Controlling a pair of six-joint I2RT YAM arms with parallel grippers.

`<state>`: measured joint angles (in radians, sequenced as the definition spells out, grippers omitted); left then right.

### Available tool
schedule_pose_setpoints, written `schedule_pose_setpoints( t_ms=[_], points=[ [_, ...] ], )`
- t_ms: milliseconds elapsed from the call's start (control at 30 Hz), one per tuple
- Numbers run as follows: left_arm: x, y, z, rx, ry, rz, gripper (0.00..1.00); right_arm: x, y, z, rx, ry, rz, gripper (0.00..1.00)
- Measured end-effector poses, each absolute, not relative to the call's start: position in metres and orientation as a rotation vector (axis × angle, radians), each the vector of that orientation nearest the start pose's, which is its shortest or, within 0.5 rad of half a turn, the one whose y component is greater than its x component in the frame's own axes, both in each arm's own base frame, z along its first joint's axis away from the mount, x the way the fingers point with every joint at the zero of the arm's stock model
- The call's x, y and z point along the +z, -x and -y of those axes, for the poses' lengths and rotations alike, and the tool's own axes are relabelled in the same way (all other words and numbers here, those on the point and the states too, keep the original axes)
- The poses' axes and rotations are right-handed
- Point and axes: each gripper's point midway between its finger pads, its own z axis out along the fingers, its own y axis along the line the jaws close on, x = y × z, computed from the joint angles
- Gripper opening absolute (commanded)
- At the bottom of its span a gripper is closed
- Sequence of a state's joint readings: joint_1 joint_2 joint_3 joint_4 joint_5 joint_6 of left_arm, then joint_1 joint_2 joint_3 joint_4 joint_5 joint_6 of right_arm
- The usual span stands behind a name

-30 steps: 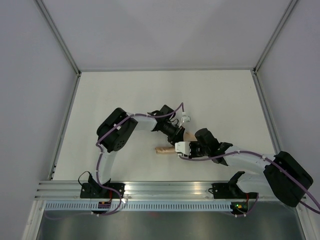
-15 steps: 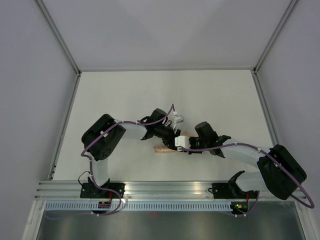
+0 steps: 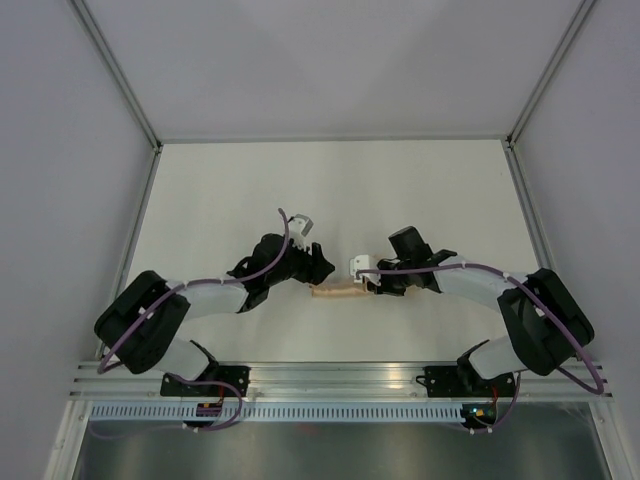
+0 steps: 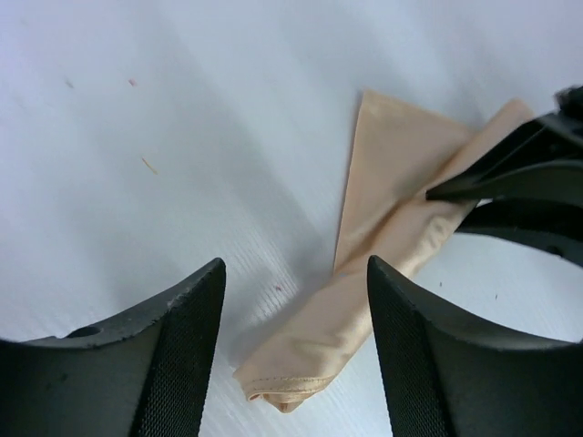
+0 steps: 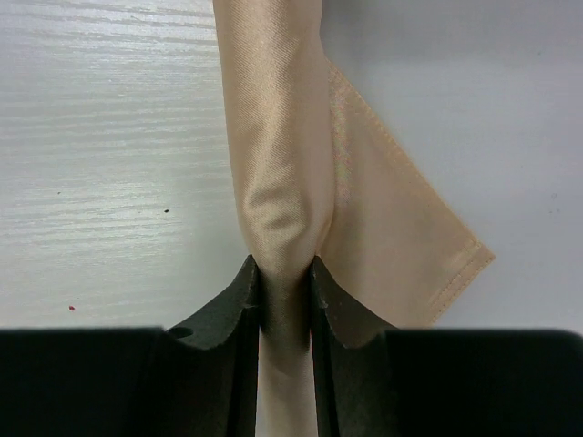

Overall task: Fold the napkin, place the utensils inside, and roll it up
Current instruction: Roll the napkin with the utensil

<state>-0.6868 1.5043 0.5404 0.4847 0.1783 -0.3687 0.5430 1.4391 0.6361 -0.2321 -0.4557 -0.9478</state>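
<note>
From where I stand, the napkin lies rolled into a thin peach tube on the white table, between the two arms and toward the near edge. One triangular corner lies flat beside the roll (you can see its stitched hem). The right gripper is pinched tight on the roll near its middle, the cloth squeezed between its fingers. The left gripper hangs over the left end with its jaws spread wide, holding nothing.
</note>
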Motion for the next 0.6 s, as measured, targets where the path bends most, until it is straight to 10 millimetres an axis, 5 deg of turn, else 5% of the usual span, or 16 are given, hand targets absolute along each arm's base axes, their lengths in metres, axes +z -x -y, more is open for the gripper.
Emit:
schedule_pose_setpoints(
  t_ms=[200, 400, 600],
  points=[
    [0.106, -0.275, 0.279, -0.836, -0.421, -1.907, 0.82, 0.016, -0.238, -0.198, 0.501, 1.826, -1.778, 0.00],
    [0.110, -0.244, 0.275, -0.765, -0.577, -1.739, 0.88, 0.016, -0.243, -0.204, 0.605, 1.846, -1.833, 0.00],
    [0.123, -0.210, 0.312, -0.633, -0.879, -1.539, 0.91, 0.014, -0.246, -0.205, 0.726, 1.861, -1.896, 0.00]
  ],
)
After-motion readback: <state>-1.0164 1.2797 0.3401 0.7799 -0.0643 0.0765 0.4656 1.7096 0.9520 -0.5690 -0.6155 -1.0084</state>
